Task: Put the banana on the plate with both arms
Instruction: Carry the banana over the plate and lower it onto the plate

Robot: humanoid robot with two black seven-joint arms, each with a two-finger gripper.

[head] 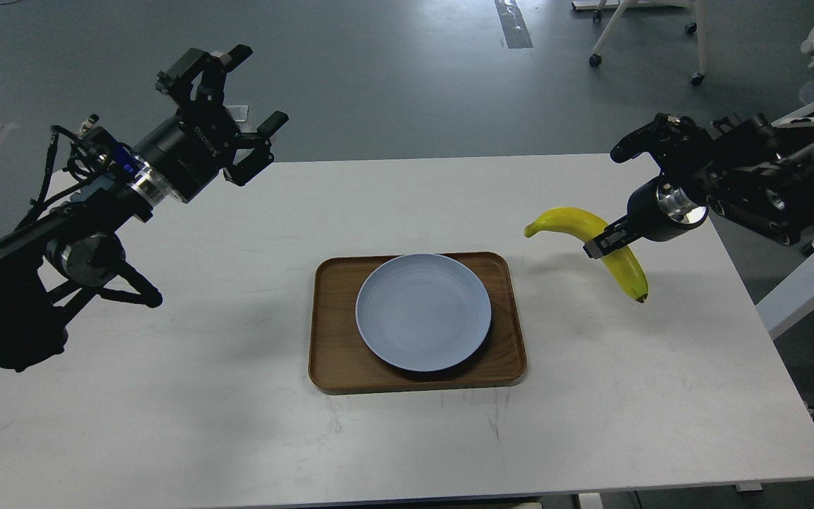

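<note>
Jaws on my right gripper (pixel 608 242) are clamped across the middle of the banana (pixel 594 244), which hangs in the air above the table's right side, stem end pointing left, dark tip down and toward me; its shadow falls on the tabletop beneath; my left gripper (pixel 248 116) is raised over the far left edge of the table, its 2 fingers spread wide with nothing between them. The plate (pixel 423 312) sits empty on a brown wooden tray (pixel 333 332) at the table's centre, well apart from the banana, with bare tabletop between them. The table (pixel 237 424) is white with faint scuff marks; beyond it lies grey floor, with white chair legs on castors (pixel 644 42) at the far right.
</note>
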